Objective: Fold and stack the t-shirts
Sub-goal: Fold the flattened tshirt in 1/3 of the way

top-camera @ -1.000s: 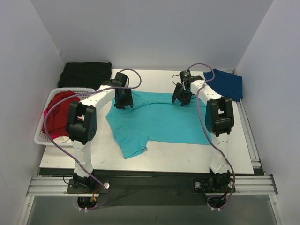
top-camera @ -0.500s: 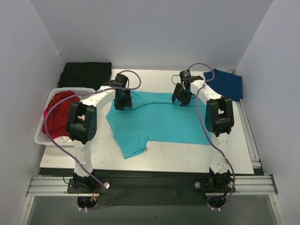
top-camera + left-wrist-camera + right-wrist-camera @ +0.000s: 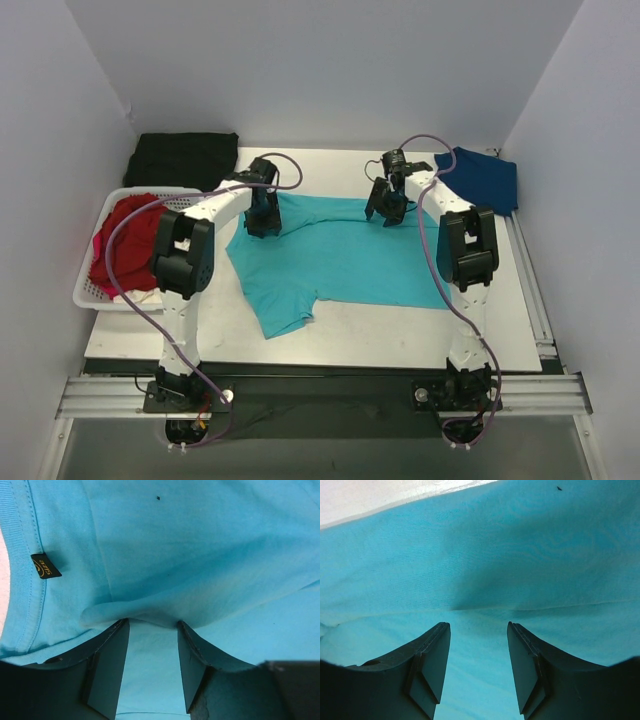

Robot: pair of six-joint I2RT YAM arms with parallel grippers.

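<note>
The turquoise t-shirt [image 3: 335, 255] lies spread across the table's middle, one sleeve pointing to the near left. My left gripper [image 3: 262, 222] is open at its far left edge near the collar; in the left wrist view [image 3: 152, 625] its tips press against a raised fold of the turquoise cloth [image 3: 200, 555]. My right gripper [image 3: 388, 208] is open over the shirt's far edge; in the right wrist view [image 3: 478, 627] turquoise cloth [image 3: 485, 555] lies between and beyond the jaws. The navy t-shirt [image 3: 482, 178] lies at the far right. The red t-shirt [image 3: 125, 245] sits in the basket.
A white slatted basket [image 3: 85, 295] stands at the left table edge. A folded black cloth [image 3: 185, 157] lies at the far left corner. Grey walls close in on three sides.
The left arm's elbow has shifted slightly right and its gripper lowered a little toward the shirt. The right gripper has barely moved.
</note>
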